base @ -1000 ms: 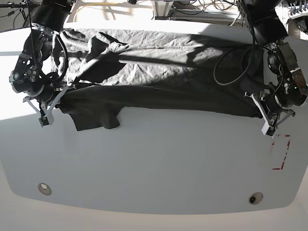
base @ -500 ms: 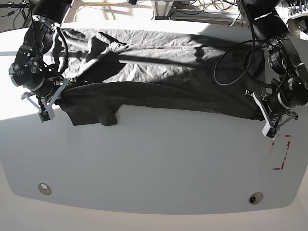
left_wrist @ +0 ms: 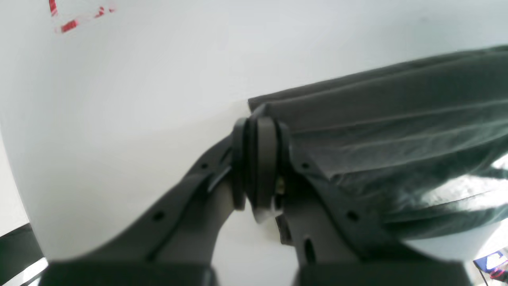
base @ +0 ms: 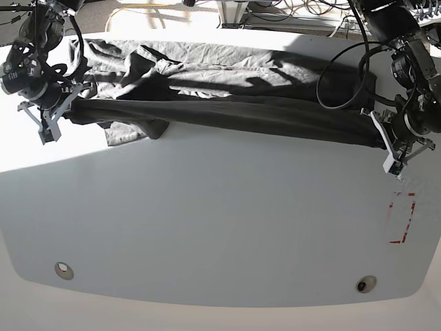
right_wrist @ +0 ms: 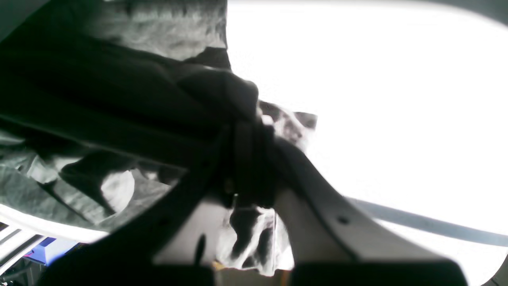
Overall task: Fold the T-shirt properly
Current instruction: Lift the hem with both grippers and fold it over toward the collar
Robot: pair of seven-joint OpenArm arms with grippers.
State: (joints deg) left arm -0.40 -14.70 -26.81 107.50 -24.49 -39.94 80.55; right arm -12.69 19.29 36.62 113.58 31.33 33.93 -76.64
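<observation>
The dark charcoal T-shirt (base: 227, 89) lies wrinkled across the far part of the white table (base: 220, 227). Its near edge is lifted and stretched into a taut band between both grippers. At the right of the base view, my left gripper (base: 386, 146) is shut on the shirt's corner. The left wrist view shows the fingertips (left_wrist: 258, 123) pressed together on the T-shirt (left_wrist: 397, 131). At the left, my right gripper (base: 58, 114) is shut on bunched cloth near a sleeve. In the right wrist view the T-shirt (right_wrist: 119, 103) wraps around that gripper (right_wrist: 248, 131). A sleeve hangs below the band.
A red tape mark (base: 403, 217) sits on the table near the right edge, also seen as red tape (left_wrist: 75, 18) in the left wrist view. Two round holes (base: 63, 270) (base: 365, 284) lie near the front edge. Cables loop around both arms.
Both grippers have moved toward the far side of the table with the shirt's near edge in them. The edge has risen and pulled taut, and the sleeve has been dragged back.
</observation>
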